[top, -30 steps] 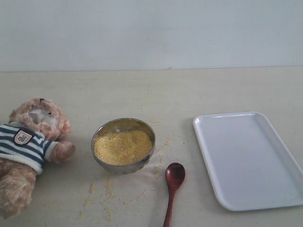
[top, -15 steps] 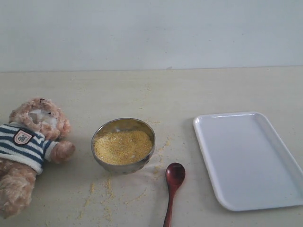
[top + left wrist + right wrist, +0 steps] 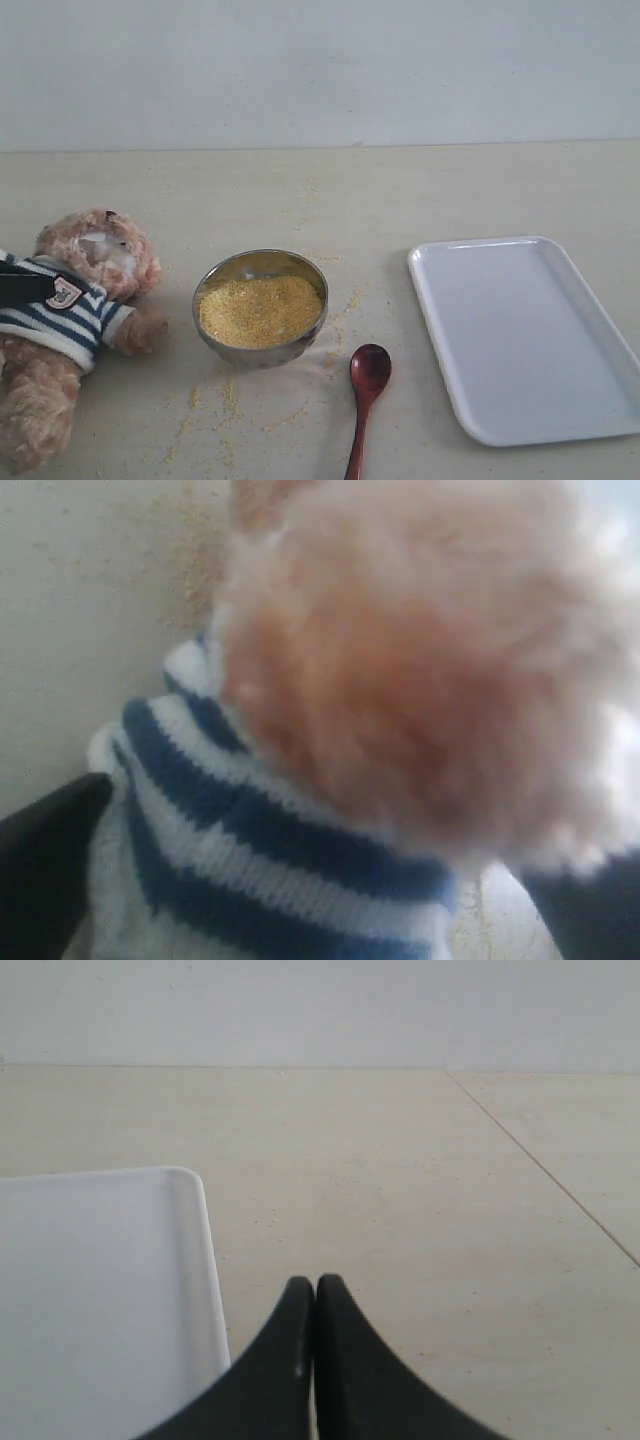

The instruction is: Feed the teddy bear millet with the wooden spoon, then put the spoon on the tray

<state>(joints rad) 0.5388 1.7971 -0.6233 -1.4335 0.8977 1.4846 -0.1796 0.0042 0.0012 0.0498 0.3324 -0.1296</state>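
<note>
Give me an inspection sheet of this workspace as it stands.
Surface: pale table.
Job's things: teddy bear lying at the exterior view's left; millet in steel bowl; wooden spoon on table between bowl and tray; tray holds nothing.
Clutter: loose grains scattered around bowl.
Grippers: left fingers wide apart either side of bear's striped torso; right fingers shut, empty, near tray corner.
Cables: nothing seen.
Surroundings: plain wall.

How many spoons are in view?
1. The wooden spoon lies on the table between the steel bowl and the tray, touching neither; its handle runs out of frame. No other shows.
</note>
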